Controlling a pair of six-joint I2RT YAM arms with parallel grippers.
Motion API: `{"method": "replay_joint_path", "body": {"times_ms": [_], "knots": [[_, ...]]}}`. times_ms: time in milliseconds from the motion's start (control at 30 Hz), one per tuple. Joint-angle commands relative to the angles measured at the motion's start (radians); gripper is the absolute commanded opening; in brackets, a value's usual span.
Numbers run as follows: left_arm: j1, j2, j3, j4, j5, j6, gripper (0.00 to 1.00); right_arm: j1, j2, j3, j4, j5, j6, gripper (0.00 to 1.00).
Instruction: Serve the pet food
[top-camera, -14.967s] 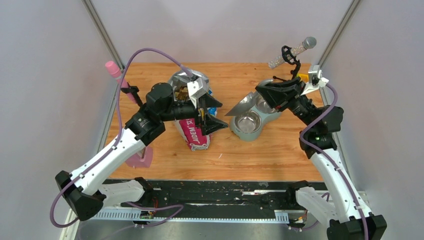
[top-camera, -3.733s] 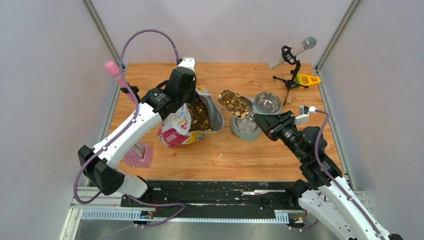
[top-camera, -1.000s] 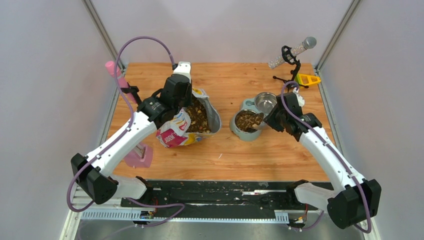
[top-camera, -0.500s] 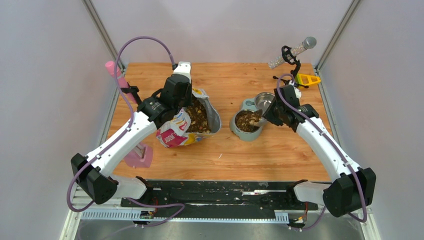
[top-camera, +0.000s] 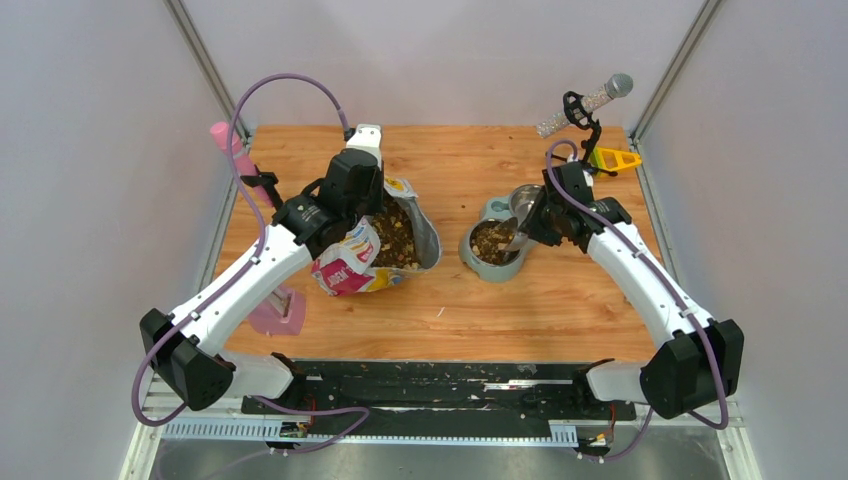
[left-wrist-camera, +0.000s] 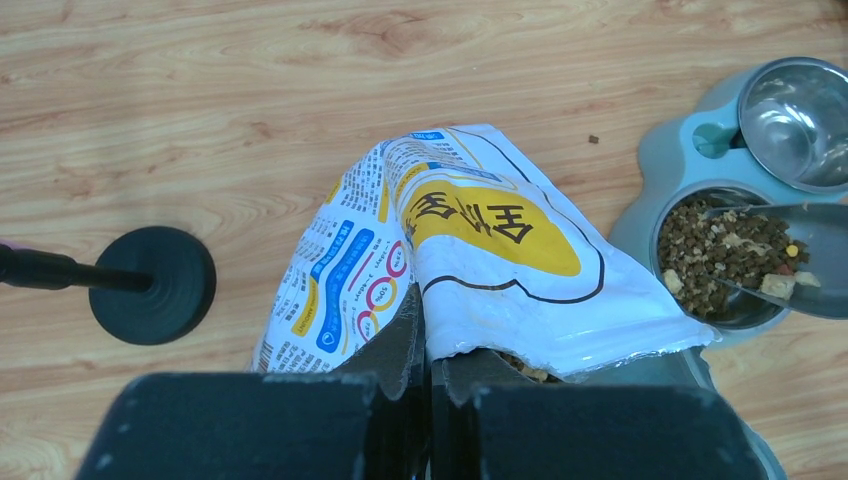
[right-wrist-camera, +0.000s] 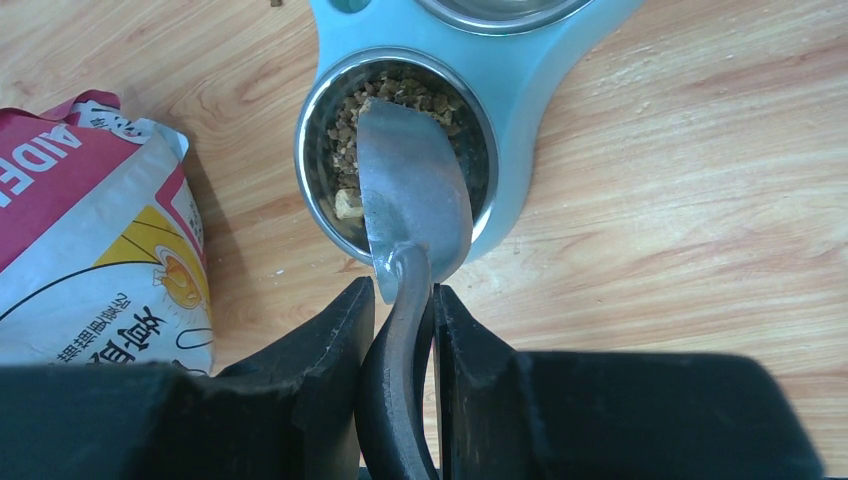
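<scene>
The right fingers (right-wrist-camera: 335, 350) pinch the handle of the grey scoop (right-wrist-camera: 415, 185), its blade tipped down into the near bowl (right-wrist-camera: 487, 140) of the teal feeder (right-wrist-camera: 540, 70). The pet food (right-wrist-camera: 345, 150) lies heaped in that bowl, with more in the bag (left-wrist-camera: 490, 250), whose rim the left fingers (left-wrist-camera: 395, 350) clamp, pressed together. To finish the pour well, tilt the scoop steeper over the bowl's middle, shake gently to free clinging pieces, then lift clear without knocking the rim. Hold the bag steady so nothing spills onto the bench (top-camera: 520, 310).
</scene>
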Motion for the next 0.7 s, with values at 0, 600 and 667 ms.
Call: {"method": "replay_joint_path", "body": {"times_ms": [0,600,667], "knots": [[0.006,-0.077,0.016,0.088,-0.035,0.007,0.00,-0.005,-0.013,0.065,-0.021,0.063,-0.042,0.00],[0.007,-0.071,0.017,0.087,-0.026,0.006,0.00,-0.004,0.018,0.180,-0.134,0.093,-0.177,0.00],[0.006,-0.071,0.018,0.084,-0.026,0.004,0.00,-0.004,0.025,0.195,-0.133,0.062,-0.191,0.00]]}}
